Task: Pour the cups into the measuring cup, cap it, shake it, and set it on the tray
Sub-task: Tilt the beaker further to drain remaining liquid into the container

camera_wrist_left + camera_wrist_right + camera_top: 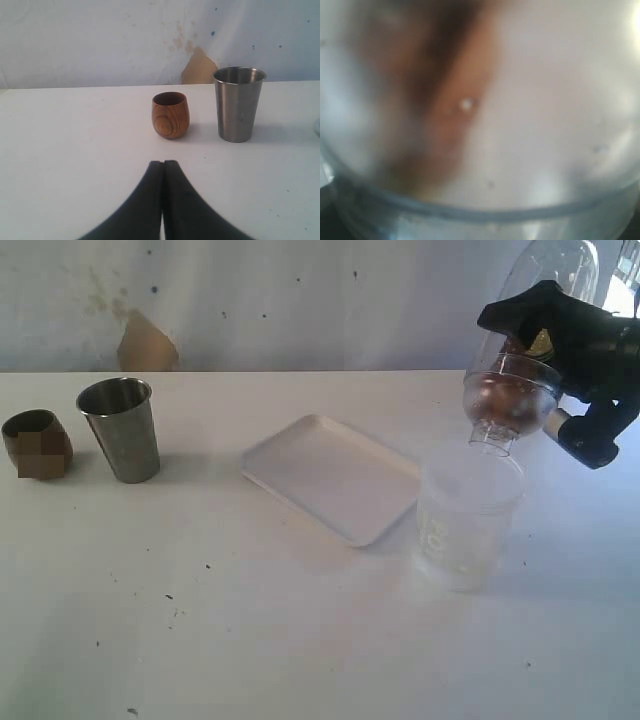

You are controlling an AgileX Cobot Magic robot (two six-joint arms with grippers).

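White tabletop (pixel 300 640), speckled with dark flecks. White tray (pixel 330 475) flat at centre, set at a slant, nothing on it.

Right side: clear plastic bottle (pixel 510 395) upended, neck down, brownish contents gathered at the neck. Right tool (pixel 553 368) black, jaws spread wide and clamped round the bottle body. Its wrist view is a blur of clear plastic and brown.

Directly under the neck, not touching it: frosted plastic tub (pixel 468 520), upright, just right of the tray's near-right corner.

Far left: steel tumbler (pixel 122 430) upright, mouth open. Wooden cup (pixel 170 115) just left of it, upright, a gap between them.

Left tool (pixel 163 167) well above the tabletop, nearer than both cups, jaws pressed together, gripping nothing.
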